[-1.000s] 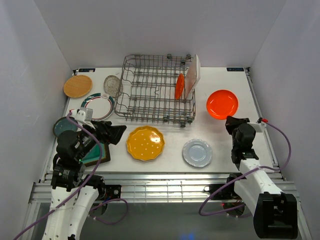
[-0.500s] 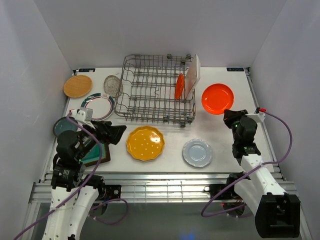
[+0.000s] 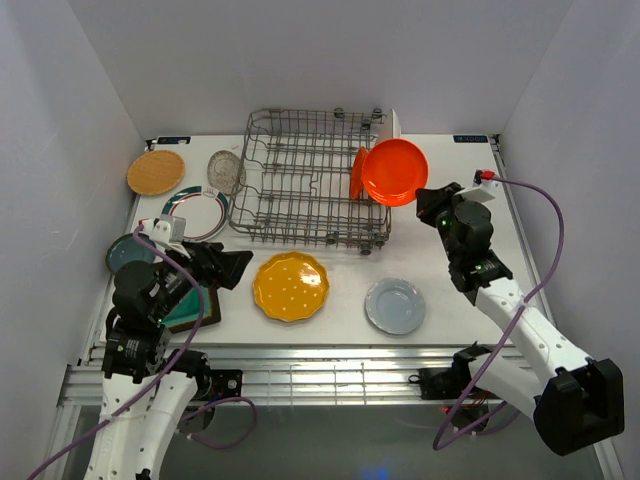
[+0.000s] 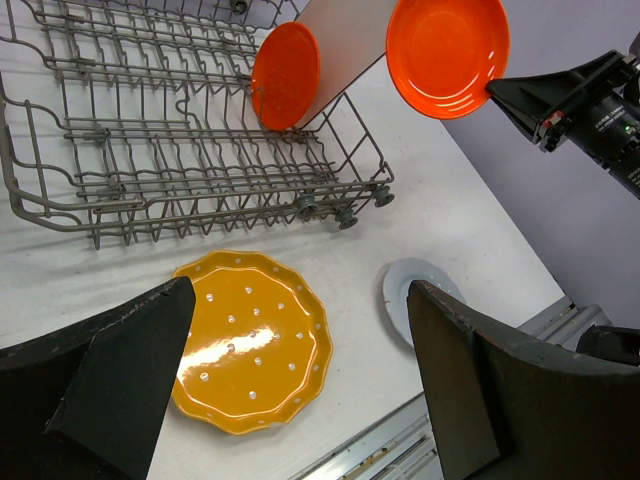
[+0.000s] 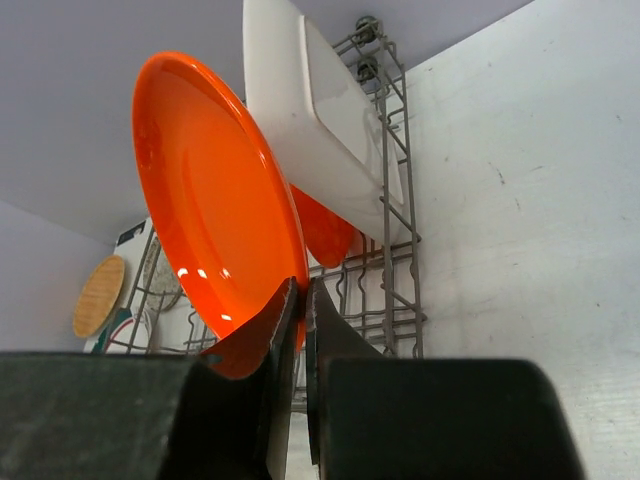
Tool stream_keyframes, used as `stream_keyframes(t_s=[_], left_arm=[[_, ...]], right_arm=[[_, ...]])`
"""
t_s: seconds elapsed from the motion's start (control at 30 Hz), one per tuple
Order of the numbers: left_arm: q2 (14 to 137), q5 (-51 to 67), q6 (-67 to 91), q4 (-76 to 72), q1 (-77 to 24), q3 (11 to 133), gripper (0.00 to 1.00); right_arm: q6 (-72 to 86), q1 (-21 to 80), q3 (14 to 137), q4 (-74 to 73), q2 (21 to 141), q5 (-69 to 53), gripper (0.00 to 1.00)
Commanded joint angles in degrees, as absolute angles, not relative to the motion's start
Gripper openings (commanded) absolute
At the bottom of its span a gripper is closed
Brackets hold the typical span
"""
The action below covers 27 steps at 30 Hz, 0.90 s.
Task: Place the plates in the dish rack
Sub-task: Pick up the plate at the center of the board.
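**Overhead camera.** My right gripper [image 3: 424, 196] is clamped shut on the rim of the big orange plate [image 3: 393, 171]. It holds the plate tilted in the air at the right end of the dish rack [image 3: 300, 236], upper centre of the frame. A small orange plate [image 3: 358, 172] stands on edge inside the rack, just left of the held one. A sliver of the white dish [image 3: 394, 120] shows above it.

At lower left my left gripper [image 3: 238, 266] hangs wide open with nothing in it, beside the square teal plate [image 3: 190, 310]. Flat on the bench [image 3: 450, 280] lie the yellow plate [image 3: 290, 286] at centre bottom and the grey plate [image 3: 395, 305] to its right. Up the left side are the dark teal plate [image 3: 125, 252], the green-rimmed plate [image 3: 195, 212], the glass plate [image 3: 226, 171] and the wooden plate [image 3: 156, 172].

**Left wrist camera.** The two dark fingers [image 4: 120, 380] stand far apart at the bottom corners, with the yellow plate on the bench between them. The rack fills the upper left. The small orange plate and the white dish lean at the rack's right end. The big orange plate is in the air at upper right, pinched at its edge.

**Right wrist camera.** The fingers [image 5: 400, 420] meet on the lower rim of the big orange plate, which rises steeply to the upper left. Behind it the white dish leans against the rack's end wall, and the small orange plate peeks out below.
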<state>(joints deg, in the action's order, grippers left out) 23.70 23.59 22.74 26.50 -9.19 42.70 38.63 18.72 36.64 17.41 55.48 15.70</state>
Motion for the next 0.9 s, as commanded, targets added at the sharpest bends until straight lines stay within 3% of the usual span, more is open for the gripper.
stream_keyframes(t_s=[0.0,0.3,0.87], left_arm=[[23.29,24.08,22.41,25.49,-9.4,42.36,0.98],[23.47,24.08,22.41,25.49,-9.4,42.36,0.98],[23.2,23.99,22.41,25.49,-9.4,42.36,0.98]], right_arm=[[34.02,21.53,42.7,18.2,58.0,19.95,0.08],[29.01,27.15,51.32,16.97,68.46,24.16,0.08],[20.23,37.97,76.63,4.76,89.2,44.9,0.08]])
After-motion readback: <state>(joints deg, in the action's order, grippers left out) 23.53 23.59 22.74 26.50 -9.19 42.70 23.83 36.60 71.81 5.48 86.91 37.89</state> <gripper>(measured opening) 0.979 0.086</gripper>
